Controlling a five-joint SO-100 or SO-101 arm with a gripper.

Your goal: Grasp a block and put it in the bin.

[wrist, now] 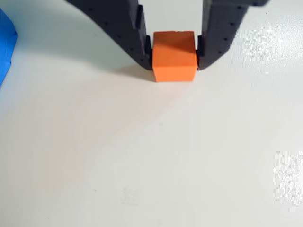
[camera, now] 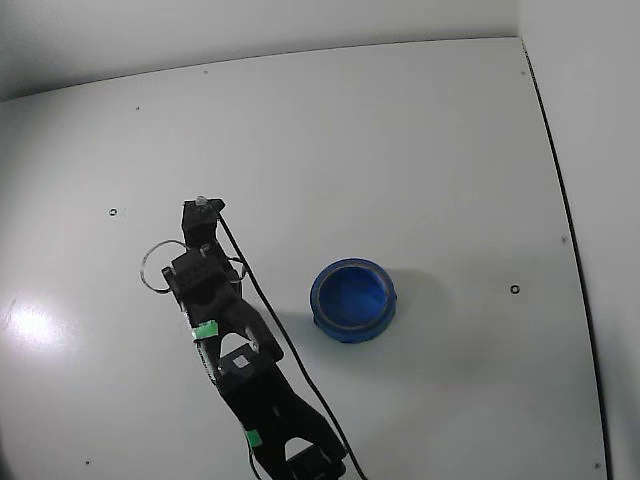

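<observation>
Black two-finger gripper (wrist: 174, 59) clamps a small orange-red cube (wrist: 173, 56) resting on the white table (wrist: 151, 156); grasp looks made, carrying to the round blue bowl (camera: 352, 299) remains

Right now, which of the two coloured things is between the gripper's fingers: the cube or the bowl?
The orange cube. The gripper is shut on it; the blue bowl sits apart, untouched.
</observation>
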